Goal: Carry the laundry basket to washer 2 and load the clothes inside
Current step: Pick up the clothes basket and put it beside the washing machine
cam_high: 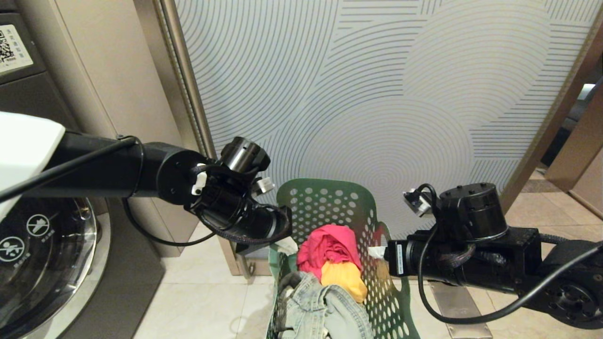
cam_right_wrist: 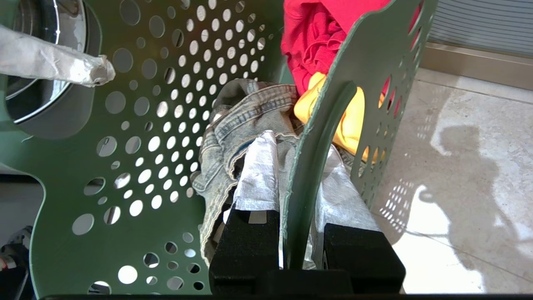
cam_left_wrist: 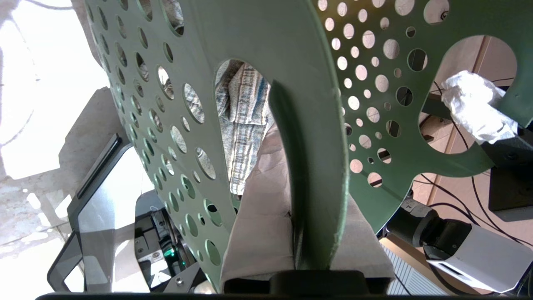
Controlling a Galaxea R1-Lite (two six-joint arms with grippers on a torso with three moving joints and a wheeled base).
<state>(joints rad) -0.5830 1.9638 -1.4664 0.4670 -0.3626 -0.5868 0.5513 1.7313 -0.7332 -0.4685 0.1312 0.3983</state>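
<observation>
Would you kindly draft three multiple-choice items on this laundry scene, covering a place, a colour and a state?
1. Where does the washer stand in the head view?
A. left edge
B. right edge
C. behind the basket

2. What colour is the garment under the red one?
A. blue
B. yellow
C. white

3. How are the grippers?
A. both open
B. one open
C. both shut on the basket

A: the washer fills the lower left.
B: the yellow garment lies below the red garment.
C: the left gripper and right gripper each clamp the laundry basket wall.
</observation>
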